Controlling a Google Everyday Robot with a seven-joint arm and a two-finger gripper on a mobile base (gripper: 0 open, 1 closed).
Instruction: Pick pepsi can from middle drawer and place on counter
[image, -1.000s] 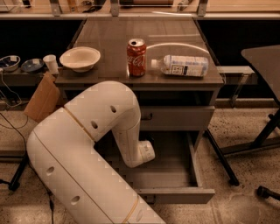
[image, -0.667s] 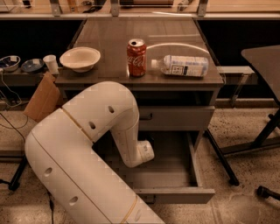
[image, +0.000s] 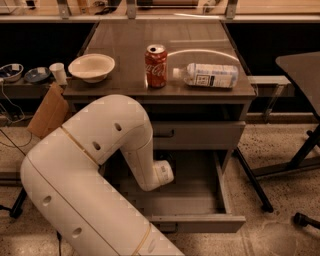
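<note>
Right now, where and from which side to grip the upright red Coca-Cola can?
Grip the red Coca-Cola can probably round its middle, from the grey counter's front edge: it stands upright there, a clear bottle lying beside. The gripper hides behind the white arm in the open drawer.

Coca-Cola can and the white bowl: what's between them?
Only bare counter, in the camera view. The gripper is hidden behind the arm in the open drawer.
</note>
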